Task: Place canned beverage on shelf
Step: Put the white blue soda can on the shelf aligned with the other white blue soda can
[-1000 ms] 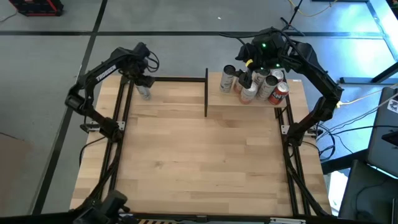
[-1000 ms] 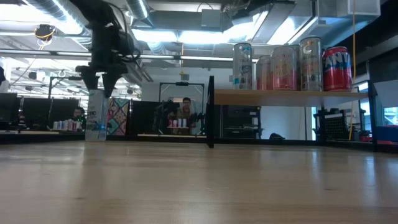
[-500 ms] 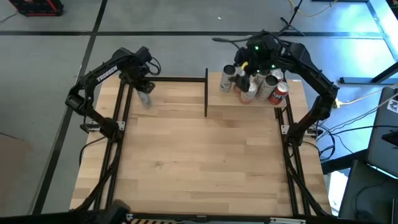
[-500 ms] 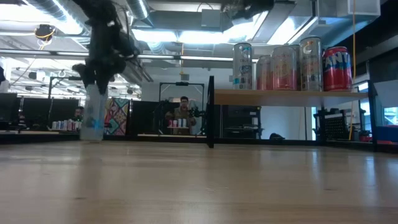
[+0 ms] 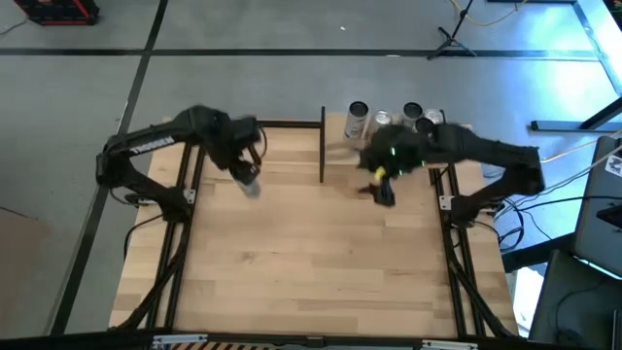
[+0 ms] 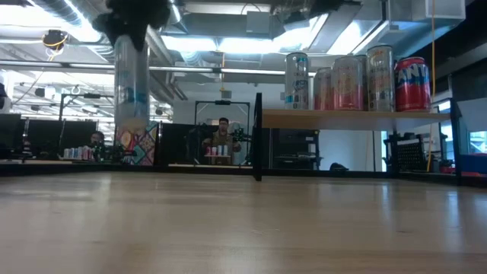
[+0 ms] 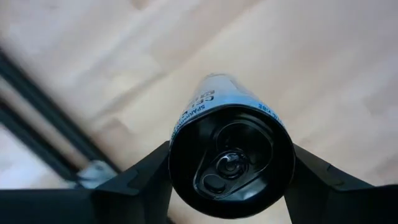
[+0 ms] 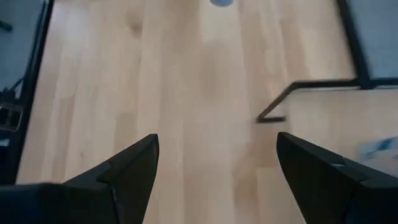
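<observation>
While my left tool (image 5: 247,178) hangs over the far left part of the bench (image 5: 311,262), its fingers (image 7: 146,171) are clamped on either side of a silver can (image 7: 230,155), which I see top-on through the left wrist camera. From the low camera the can (image 6: 132,84) is lifted clear of the bench surface and upright. My right tool (image 5: 381,190) sits just in front of the shelf (image 6: 358,116), fingers (image 8: 134,165) spread wide with nothing between them. On the shelf I see several cans (image 6: 354,78) standing upright together, the rightmost one red. A person (image 6: 223,137) sits in the room beyond.
</observation>
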You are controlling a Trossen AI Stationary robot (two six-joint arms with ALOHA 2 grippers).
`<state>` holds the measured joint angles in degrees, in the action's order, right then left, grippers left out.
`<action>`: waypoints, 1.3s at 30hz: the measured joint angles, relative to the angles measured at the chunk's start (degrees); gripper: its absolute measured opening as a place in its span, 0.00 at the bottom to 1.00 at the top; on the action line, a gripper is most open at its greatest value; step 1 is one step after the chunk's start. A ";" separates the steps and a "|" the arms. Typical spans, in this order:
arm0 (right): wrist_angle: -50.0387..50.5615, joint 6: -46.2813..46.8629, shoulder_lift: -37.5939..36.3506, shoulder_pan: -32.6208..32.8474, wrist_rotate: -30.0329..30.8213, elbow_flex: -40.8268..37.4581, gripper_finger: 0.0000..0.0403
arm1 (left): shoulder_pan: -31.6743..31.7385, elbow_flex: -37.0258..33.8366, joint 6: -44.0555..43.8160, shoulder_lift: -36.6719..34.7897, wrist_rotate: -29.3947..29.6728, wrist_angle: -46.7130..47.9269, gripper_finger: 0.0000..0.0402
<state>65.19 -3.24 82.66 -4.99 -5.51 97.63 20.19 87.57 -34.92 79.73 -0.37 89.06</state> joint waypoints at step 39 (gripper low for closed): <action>-5.09 42.18 -8.90 37.37 25.84 -27.17 0.78 | -32.77 26.99 -21.51 39.24 2.08 -14.23 0.61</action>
<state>60.10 38.94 73.76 32.38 20.34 70.46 -12.58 114.56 -56.42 118.98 1.71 74.83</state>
